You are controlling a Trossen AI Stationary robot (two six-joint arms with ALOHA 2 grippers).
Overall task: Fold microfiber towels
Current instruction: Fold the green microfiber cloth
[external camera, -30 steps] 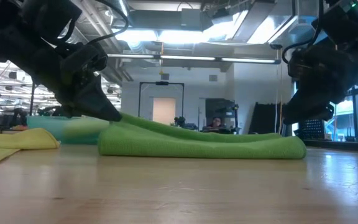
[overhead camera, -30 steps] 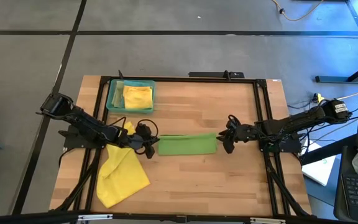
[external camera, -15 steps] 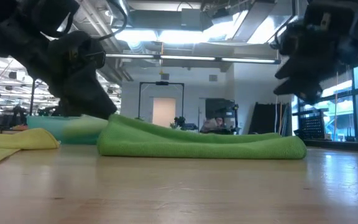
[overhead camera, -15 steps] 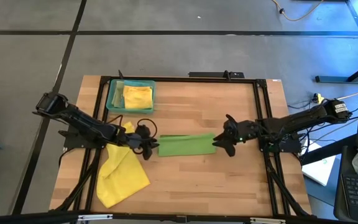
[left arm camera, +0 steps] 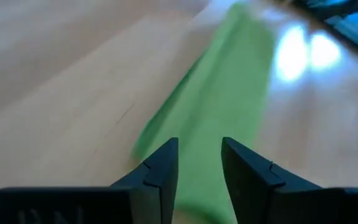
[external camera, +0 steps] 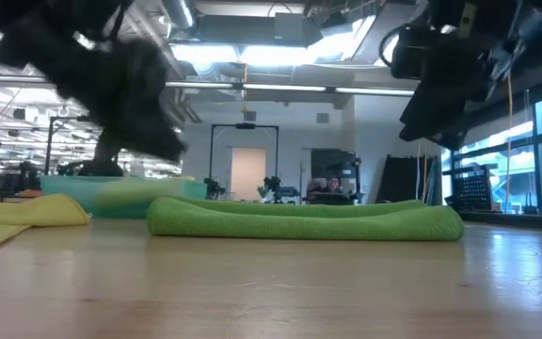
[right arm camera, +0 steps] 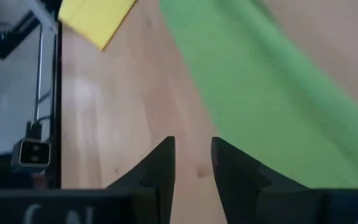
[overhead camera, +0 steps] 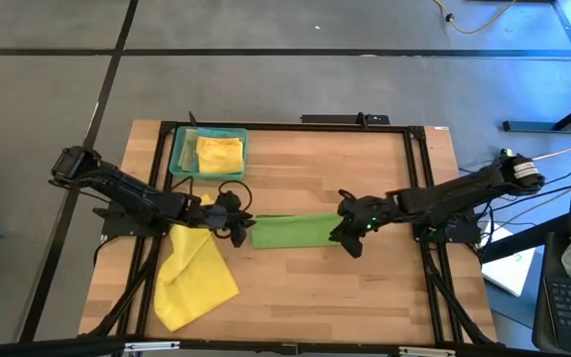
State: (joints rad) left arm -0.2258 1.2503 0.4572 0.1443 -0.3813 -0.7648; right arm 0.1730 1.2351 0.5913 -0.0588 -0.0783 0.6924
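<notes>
My left gripper (overhead camera: 242, 220) hovers at the left end of the folded green towel (overhead camera: 295, 231), fingers apart, gripping nothing. The towel lies flat mid-table. My right gripper (overhead camera: 343, 234) hangs above its right end, fingers parted, empty.

Two yellow towels (overhead camera: 194, 279), one green towel (overhead camera: 293, 231), one teal tray (overhead camera: 179, 156), two arms (overhead camera: 127, 191).

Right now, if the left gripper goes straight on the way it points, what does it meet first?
Most likely the folded bright green towel. In the left wrist view the left gripper has its fingers parted and empty, and the towel stretches away directly ahead. The gripper seems slightly raised, so it might skim over it.
</notes>
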